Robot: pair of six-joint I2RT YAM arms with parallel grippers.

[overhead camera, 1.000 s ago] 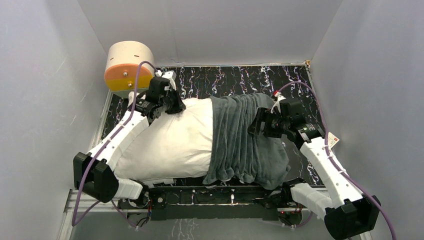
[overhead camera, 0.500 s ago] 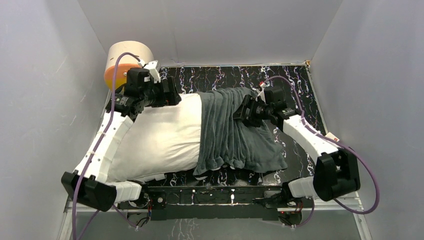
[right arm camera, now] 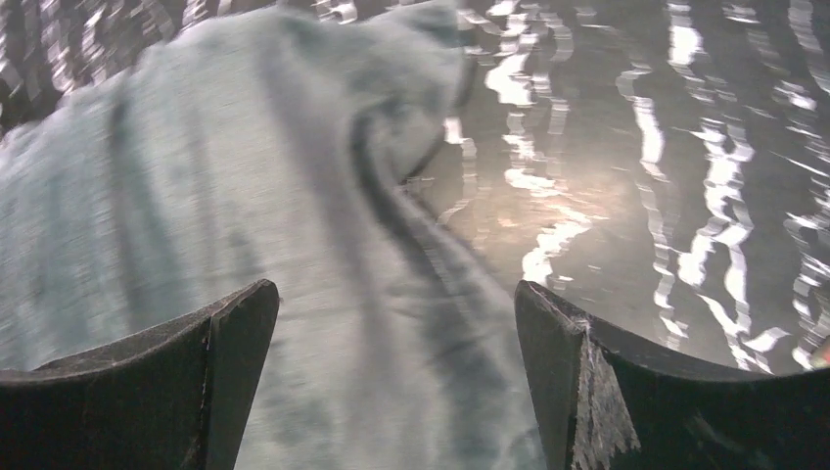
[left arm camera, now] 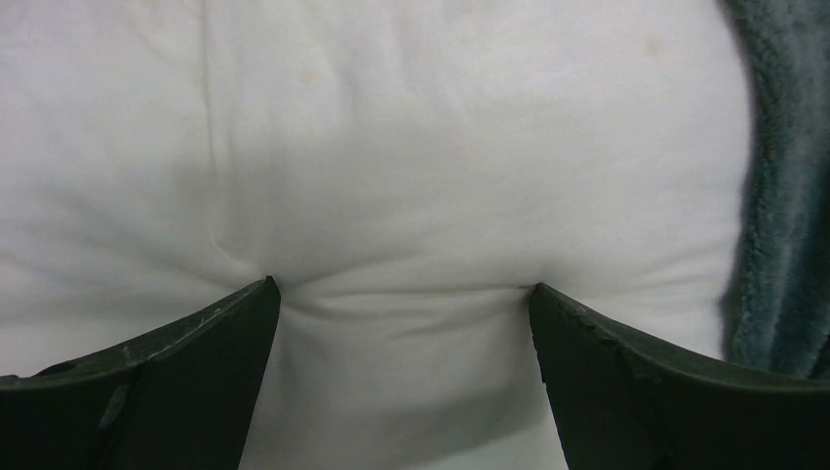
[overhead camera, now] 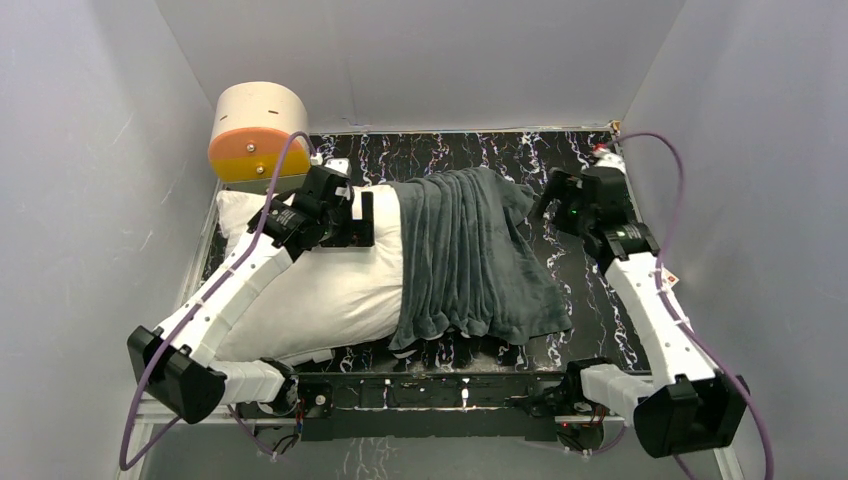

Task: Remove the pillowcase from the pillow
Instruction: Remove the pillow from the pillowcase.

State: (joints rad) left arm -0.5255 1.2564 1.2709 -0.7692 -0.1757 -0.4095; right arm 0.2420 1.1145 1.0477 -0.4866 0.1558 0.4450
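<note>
Cream cylinder beyond pillow, pillowcase bunched

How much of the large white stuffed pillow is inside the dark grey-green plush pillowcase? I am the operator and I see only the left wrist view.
Observer: In the top view, the pillowcase covers only the right end of the pillow. The left part lies bare.
Operator: And where is the right gripper, please?
Observer: The right gripper is open and holds nothing. It is at the far right corner of the pillowcase, by the black marbled table.
Operator: Is something else near the pillow?
Observer: Yes, a cream-and-orange cylinder stands at the far left corner, behind the pillow.
</note>
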